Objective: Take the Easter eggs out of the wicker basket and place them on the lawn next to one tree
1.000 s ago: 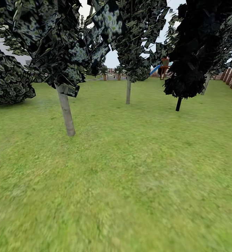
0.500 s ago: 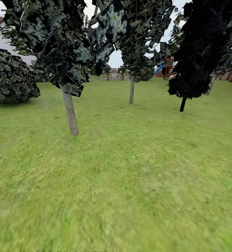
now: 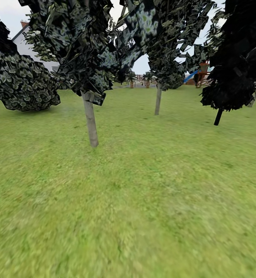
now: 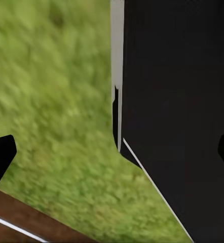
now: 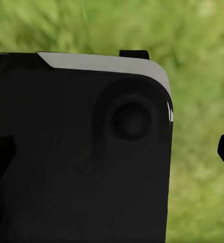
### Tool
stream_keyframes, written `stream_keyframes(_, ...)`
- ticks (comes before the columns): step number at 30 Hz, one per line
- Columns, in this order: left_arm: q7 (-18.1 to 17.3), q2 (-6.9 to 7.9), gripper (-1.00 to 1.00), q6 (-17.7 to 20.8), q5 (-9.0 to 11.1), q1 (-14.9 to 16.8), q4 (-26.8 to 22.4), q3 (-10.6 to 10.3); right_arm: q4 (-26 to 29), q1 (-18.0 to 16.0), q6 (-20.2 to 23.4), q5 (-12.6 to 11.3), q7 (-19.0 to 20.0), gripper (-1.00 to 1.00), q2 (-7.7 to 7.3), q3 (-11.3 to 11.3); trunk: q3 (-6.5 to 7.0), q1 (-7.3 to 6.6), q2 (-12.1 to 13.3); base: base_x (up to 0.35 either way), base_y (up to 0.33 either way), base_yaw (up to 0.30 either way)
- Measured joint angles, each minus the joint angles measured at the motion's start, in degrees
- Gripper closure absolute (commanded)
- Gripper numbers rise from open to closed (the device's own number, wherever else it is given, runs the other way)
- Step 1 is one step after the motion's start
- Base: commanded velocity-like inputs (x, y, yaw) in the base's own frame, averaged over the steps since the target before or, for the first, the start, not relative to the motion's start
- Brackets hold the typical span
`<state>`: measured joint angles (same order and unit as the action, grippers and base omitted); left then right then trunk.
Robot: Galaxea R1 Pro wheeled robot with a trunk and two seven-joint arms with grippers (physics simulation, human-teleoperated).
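thin-trunked trees (image 3: 91, 123) — three | bush (image 3: 23, 83) | white house (image 3: 25, 48) (partly hidden) | playset (image 3: 200, 73)

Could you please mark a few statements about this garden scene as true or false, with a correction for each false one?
1. A thin pale trunk stands on the lawn left of centre in the head view. True.
2. A wicker basket sits at the foot of that trunk. False: only grass lies there.
3. A white house shows behind the round bush. True.
4. The lawn is paved with grey slabs. False: it is green grass.
5. The left gripper holds an egg. False: nothing lies between its fingertips.
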<state>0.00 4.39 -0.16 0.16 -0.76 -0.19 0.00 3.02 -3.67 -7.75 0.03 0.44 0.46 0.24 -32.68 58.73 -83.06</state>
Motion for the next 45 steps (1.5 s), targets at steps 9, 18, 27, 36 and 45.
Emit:
stream_keyframes(9,0.0,0.00,-1.00,0.0,0.0,0.0,0.0,0.0,0.0,0.0,0.0,0.0,0.2,-1.00,-0.42,0.0,0.00,0.00,0.0,0.000,0.000,0.005)
stream_keyframes(18,0.0,0.00,-1.00,0.0,0.0,0.0,0.0,0.0,0.0,0.0,0.0,0.0,0.2,-1.00,-0.37,-0.1,-0.01,0.00,0.0,0.000,0.000,0.000)
stream_keyframes(27,0.0,0.00,-1.00,0.0,0.0,0.0,0.0,0.0,0.0,0.0,0.0,0.0,0.2,-1.00,-0.29,-0.1,-0.01,0.00,0.0,0.000,0.000,0.000)
stream_keyframes(36,0.0,0.00,-1.00,0.0,0.0,0.0,0.0,0.0,-0.1,0.0,0.0,0.1,0.3,-1.00,-0.28,0.0,-0.01,0.00,0.0,0.000,0.000,0.000)
stream_keyframes(45,0.0,0.00,-1.00,0.0,0.0,0.0,0.0,0.0,-0.1,0.0,0.0,0.1,0.3,-1.00,-0.29,0.0,-0.01,0.00,0.0,0.000,0.000,0.000)
